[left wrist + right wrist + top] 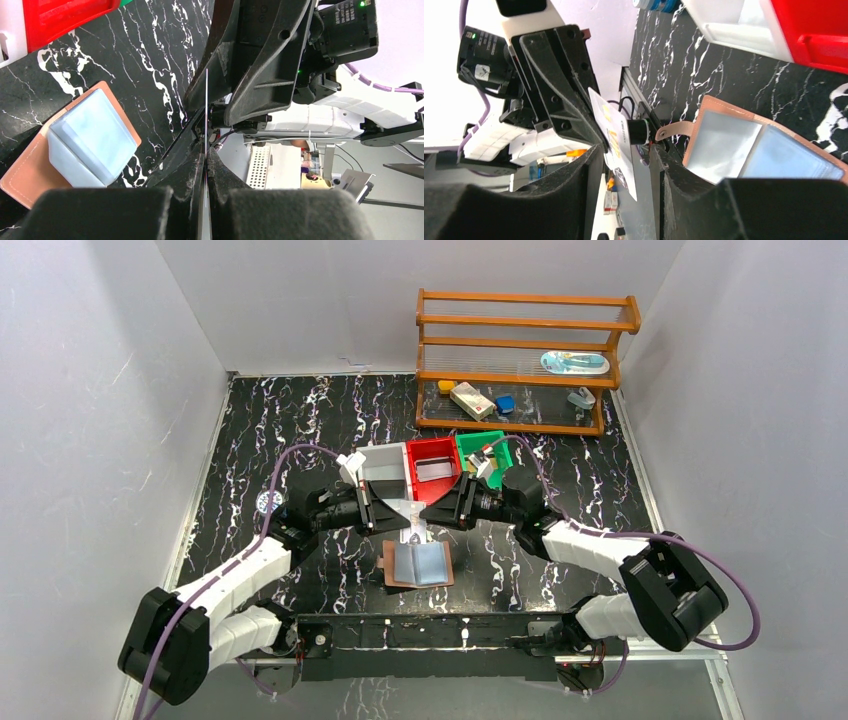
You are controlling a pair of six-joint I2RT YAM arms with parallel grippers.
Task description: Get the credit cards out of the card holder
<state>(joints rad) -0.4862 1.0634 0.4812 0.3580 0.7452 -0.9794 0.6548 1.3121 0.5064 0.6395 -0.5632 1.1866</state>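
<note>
The left end effector (205, 157) is clamped tight on one credit card (206, 117). The card is tilted with a broad face up and, from that wrist, shows only as a thin white line between the pads. The right end effector (626, 152) stands at a middling width, one jaw on each side of the card's free end. A gap shows beside the card, so I judge it is not yet gripping. The card holder (420, 565) lies open and flat on the tabletop (300, 430), just below the two end effectors, with its blue lining up. Whether more cards sit in its pockets I cannot tell.

The card looks light, thin, stiff yet springy, and glossy enough to slip. It is best pinched on its flat faces, well in from the edge, because a corner hold would let it pivot. The holder is soft leather and probably light, so it may slide or lift when a card is drawn out.

The card face toward the right wrist carries orange and yellow print, too skewed to read. Small labels on both arms are illegible. No brand shows on the holder.
</note>
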